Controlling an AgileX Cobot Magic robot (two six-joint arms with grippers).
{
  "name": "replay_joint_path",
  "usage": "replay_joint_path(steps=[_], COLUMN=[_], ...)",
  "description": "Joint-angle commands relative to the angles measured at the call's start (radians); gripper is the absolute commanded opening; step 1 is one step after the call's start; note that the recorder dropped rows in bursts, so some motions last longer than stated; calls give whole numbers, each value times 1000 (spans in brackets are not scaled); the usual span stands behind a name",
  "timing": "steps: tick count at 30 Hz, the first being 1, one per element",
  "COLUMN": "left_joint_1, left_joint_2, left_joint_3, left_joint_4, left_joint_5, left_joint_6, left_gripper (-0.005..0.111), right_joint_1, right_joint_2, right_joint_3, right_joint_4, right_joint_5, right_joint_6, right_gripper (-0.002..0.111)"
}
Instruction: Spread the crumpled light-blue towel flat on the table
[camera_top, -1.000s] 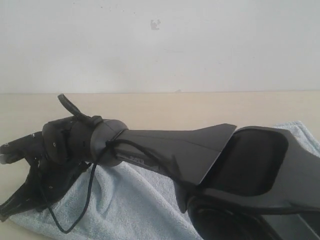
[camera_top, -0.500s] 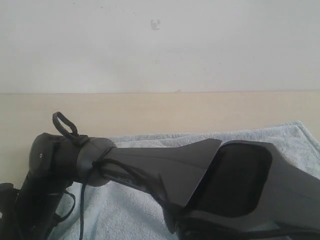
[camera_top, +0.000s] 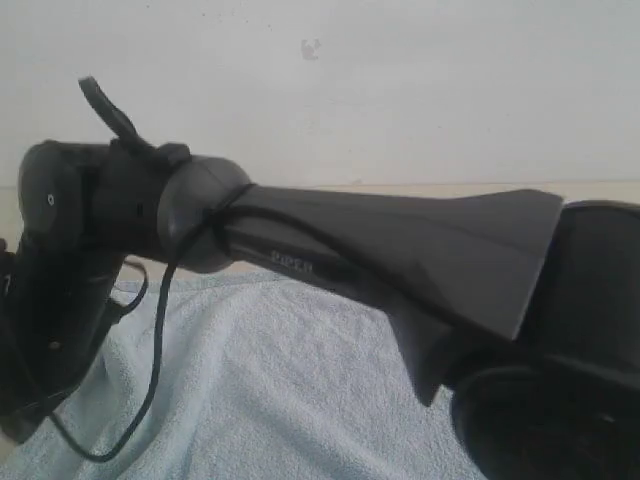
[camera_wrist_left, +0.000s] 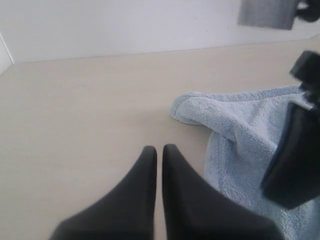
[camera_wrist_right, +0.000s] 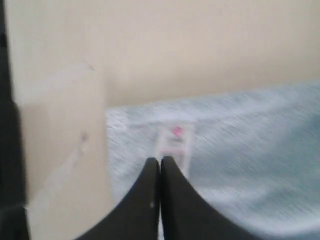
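While left gripper (camera_wrist_left: 159, 149) pinches nothing, towel (camera_wrist_left: 240, 140) lies beside fingers (camera_wrist_left: 146, 162).

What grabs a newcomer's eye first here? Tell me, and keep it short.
A big black arm fills the exterior view, stretched across the light-blue towel. In the left wrist view the left gripper hangs shut over bare table, beside the towel's rolled-over corner. The right gripper, shut too, points at a small white label on the towel; that view is blurred.
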Motion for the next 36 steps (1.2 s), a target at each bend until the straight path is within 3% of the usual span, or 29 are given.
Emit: replay_joint_path(steps=[1, 7, 11, 17, 24, 30, 33, 36], left_joint_1=[3, 3, 3, 3, 3, 3, 3, 3], left_joint_2=[-3, -3, -3, -3, -3, -3, -3, -3], left_joint_3=[4, 4, 4, 4, 4, 4, 4, 4], left_joint_4=[1, 1, 1, 1, 1, 1, 1, 1], left_joint_5=[-9, -9, -9, -9, -9, -9, -9, -9], left_joint_6=[2, 2, 2, 2, 2, 2, 2, 2], left_gripper=[4, 4, 4, 4, 4, 4, 4, 4], right_joint_1=[-7, -15, -85, -296, -594, -883, -976, -1053], right_joint_2=[-60, -143, -230, -456, -788, -895, -883, -835], right_joint_3=[1, 126, 339, 781, 1209, 1315, 1317, 1312], right_joint_4=[-379, -463, -493, -499, -508, -488, -452, -378], right_joint_5=[170, 163, -13, -325, -475, -429, -419, -525], right_joint_6=[161, 190, 290, 431, 445, 449, 441, 373], right_gripper=[0, 0, 0, 0, 0, 0, 0, 0])
